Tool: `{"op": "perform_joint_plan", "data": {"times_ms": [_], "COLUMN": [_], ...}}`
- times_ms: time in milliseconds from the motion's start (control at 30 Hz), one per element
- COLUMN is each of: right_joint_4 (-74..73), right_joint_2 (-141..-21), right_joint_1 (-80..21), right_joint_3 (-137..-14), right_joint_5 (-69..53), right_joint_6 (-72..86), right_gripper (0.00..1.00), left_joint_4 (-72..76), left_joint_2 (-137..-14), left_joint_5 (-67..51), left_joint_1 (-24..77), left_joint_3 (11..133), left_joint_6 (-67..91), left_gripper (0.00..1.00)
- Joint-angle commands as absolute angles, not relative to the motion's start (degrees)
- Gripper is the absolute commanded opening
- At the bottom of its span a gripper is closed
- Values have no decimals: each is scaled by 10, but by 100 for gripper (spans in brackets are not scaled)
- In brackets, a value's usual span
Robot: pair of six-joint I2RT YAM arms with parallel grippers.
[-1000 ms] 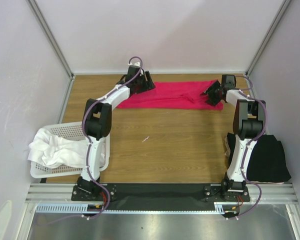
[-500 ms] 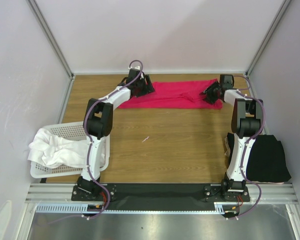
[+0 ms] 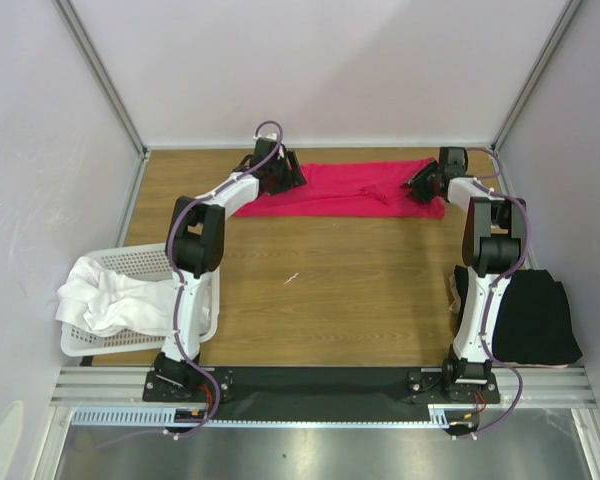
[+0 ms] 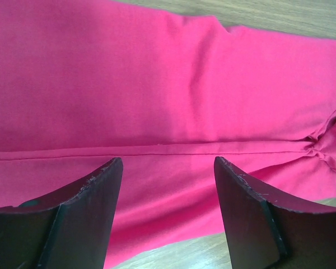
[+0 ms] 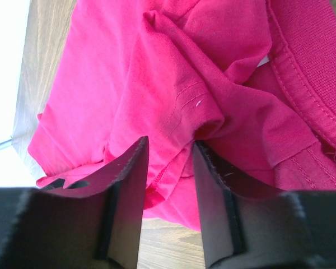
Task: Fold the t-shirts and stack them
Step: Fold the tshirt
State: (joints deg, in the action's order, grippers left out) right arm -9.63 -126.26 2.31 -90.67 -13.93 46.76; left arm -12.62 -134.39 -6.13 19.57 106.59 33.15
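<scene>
The wooden tabletop (image 3: 330,300) fills the middle of the top view. Along its upper edge the crimson-pink t-shirt (image 3: 350,188) lies as a long flat band from centre-left to upper right. Its shape matches that of a second ago, save that its right end has drawn in slightly. At the right edge the black t-shirt (image 3: 535,315) lies crumpled and has not shifted. Nor have the white t-shirts (image 3: 105,295) heaped in the white basket (image 3: 140,262) at lower left.

The left claw (image 4: 168,165) has crept a little to the left and down since a second ago, and sits at the band's left end. Its fingers (image 4: 89,190) stand wide apart with nothing between them. The pink cloth spreads flat beneath, a stitched seam running across just above the tips.

The right claw (image 5: 171,143), nudged slightly up and left, is over the shirt's right end. Its jaws are narrowly parted, and a rumpled fold with a stitched hem sits at the mouth of the gap, not visibly pinched. The ribbed collar (image 5: 302,61) is in the upper right of that view.
</scene>
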Motion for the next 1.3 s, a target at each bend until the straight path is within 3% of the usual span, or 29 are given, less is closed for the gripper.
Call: {"op": "perform_joint_plan", "data": {"times_ms": [0,133,267,367,433,533,667,767,1067,1267], "right_joint_4": [-92,-91,-97,-103,-114,-148,-205,-229,-232,-210], "right_joint_2": [-1265,-1273,-1282,-1284,-1289,-1300,-1293,-1264,-1170,-1172], "right_joint_1": [18,15,13,13,12,12,13,22,66,70], "right_joint_3": [-934,-947,-961,-975,-984,-1013,-1007,-971,-811,-790], "right_joint_5": [-134,-132,-138,-135,-131,-123,-102,-81,-41,-51], "right_joint_6": [470,467,472,471,467,458,443,427,385,345], "right_gripper": [38,28,8,8,10,23,49,60,64,65], "left_joint_4": [-122,-121,-122,-123,-123,-123,-122,-125,-141,-167], "left_joint_2": [-1347,-1348,-1350,-1351,-1352,-1354,-1352,-1347,-1345,-1328], "left_joint_5": [-56,-57,-57,-57,-57,-59,-56,-50,-16,35], "left_joint_1": [187,186,185,183,182,181,179,178,163,161], "left_joint_3": [1060,1055,1056,1056,1055,1055,1056,1056,1056,1039], "left_joint_6": [341,340,343,342,343,343,341,337,338,337], "left_gripper": [72,72,72,72,72,72,72,72,72,72]}}
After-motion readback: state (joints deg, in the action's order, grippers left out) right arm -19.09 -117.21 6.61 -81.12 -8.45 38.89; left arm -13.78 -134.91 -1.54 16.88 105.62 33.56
